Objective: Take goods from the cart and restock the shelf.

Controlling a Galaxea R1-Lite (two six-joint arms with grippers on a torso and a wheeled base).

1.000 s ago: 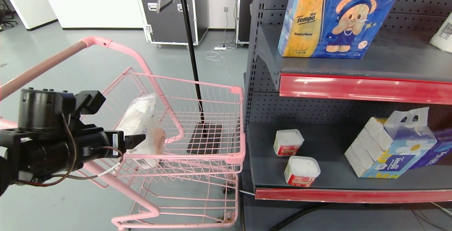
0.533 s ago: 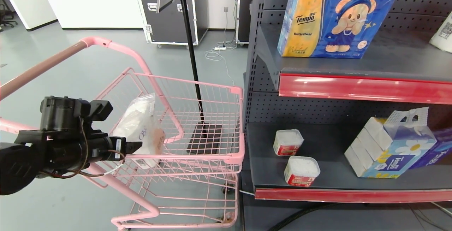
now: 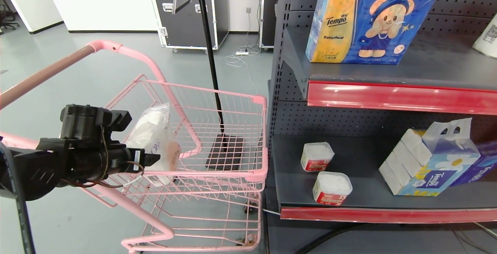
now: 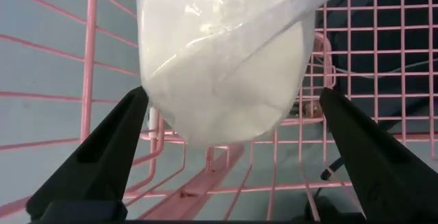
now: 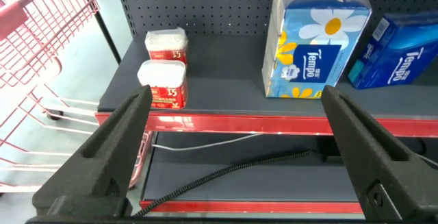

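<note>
Straddles white bag (image 4: 219, 59) in pink cart (image 3: 217, 174) with spread left gripper (image 4: 233, 92), seemingly without contact; holds right gripper (image 5: 236, 97) spread too, facing shelf (image 5: 226, 80).

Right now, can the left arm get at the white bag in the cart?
Probably yes: the left tool is open, the white bag sits framed between its fingers, and nothing blocks the way.

Shop: stocked shelf (image 3: 388, 96), pink cart (image 3: 217, 173)
</note>
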